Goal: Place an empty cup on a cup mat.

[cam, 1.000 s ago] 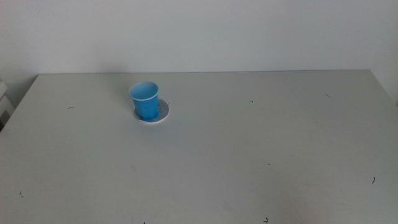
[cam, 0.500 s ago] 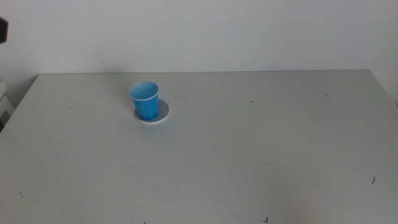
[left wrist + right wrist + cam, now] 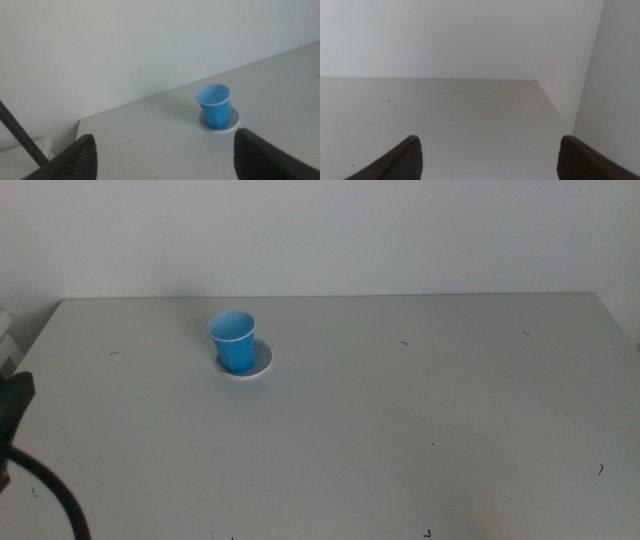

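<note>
The bright-blue cup point(image 3: 232, 340) stands upright and empty on the cup mat point(image 3: 263, 362) at the back left of the table. The left wrist view shows the same cup point(image 3: 214, 105) on the mat point(image 3: 233, 120), well away from my left gripper point(image 3: 164, 141), whose jaws are wide open and empty. In the middle view only a dark part of the left arm point(image 3: 14, 406) and its cable show at the left edge. My right gripper point(image 3: 489, 144) is open and empty over the bare right side of the table, out of the middle view.
The grey table point(image 3: 400, 430) carries only small dark specks. A white wall runs behind its far edge. The table's right edge point(image 3: 555, 107) shows in the right wrist view, and a white object point(image 3: 5, 340) sits off the left edge.
A dark part of the left arm has dropped from the upper left edge of the middle view to the lower left, with a cable now showing. The cup and mat have not moved.
</note>
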`<state>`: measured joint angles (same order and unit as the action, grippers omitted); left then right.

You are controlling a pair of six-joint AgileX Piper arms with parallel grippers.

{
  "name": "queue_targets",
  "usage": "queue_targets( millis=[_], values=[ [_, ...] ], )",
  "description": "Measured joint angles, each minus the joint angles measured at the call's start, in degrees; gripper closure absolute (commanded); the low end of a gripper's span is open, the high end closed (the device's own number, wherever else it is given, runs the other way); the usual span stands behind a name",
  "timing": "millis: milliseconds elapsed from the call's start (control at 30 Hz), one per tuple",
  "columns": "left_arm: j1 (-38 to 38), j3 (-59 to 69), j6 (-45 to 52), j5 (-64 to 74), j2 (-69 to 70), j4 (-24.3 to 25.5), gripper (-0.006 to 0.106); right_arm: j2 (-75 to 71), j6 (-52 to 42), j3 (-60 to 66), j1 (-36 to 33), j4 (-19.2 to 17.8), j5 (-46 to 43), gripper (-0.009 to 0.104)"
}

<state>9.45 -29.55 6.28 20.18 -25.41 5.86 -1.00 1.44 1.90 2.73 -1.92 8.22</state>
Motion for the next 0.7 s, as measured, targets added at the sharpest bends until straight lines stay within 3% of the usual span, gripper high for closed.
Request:
queue_targets(
  millis=[233, 467, 700],
  values=[
    [-3.7, 19.0, -4.8, -15.8, 9.2, -3.4, -0.005, 0.0, 0.0, 0.0, 0.0, 0.0, 0.0, 0.001],
    [-4.8, 29.9, -8.5, -17.0, 18.5, -5.1, -0.005, 0.0, 0.0, 0.0, 0.0, 0.0, 0.0, 0.001],
    [-4.8, 31.3, -8.6, -14.2, 25.5, -5.1, -0.005, 0.0, 0.0, 0.0, 0.0, 0.0, 0.0, 0.001]
  ],
)
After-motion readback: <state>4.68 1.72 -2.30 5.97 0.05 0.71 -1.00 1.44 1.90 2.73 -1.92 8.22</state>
